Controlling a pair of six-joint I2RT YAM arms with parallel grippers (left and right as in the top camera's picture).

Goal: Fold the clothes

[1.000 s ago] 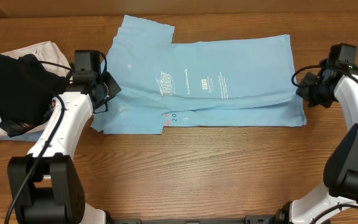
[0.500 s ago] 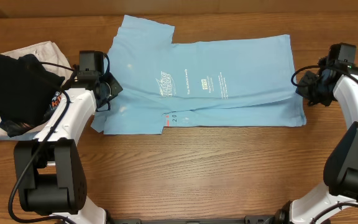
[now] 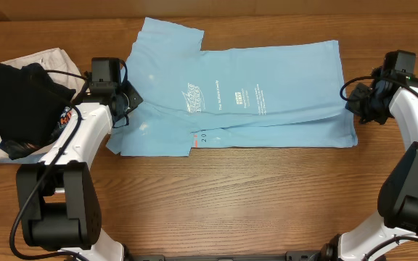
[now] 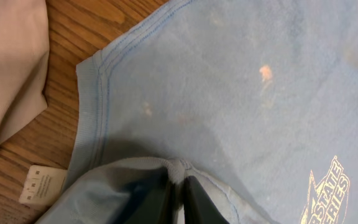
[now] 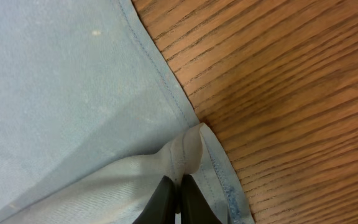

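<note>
At T-shirt [image 3: 281, 72] edges, R fingers [image 5: 161, 198] pinching hem, L fingers [image 4: 158, 202] apparently pinching fold, L arm [image 3: 85, 134] shifted slightly.

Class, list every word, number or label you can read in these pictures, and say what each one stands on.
"STATE" above "SERIES": pale print on the blue T-shirt, partly cut by the frame.
"20": digits on the T-shirt's folded lower layer.
Smaller white lettering on the T-shirt: too small to read.
White tag beside the T-shirt's edge: its print is blurred.
</note>
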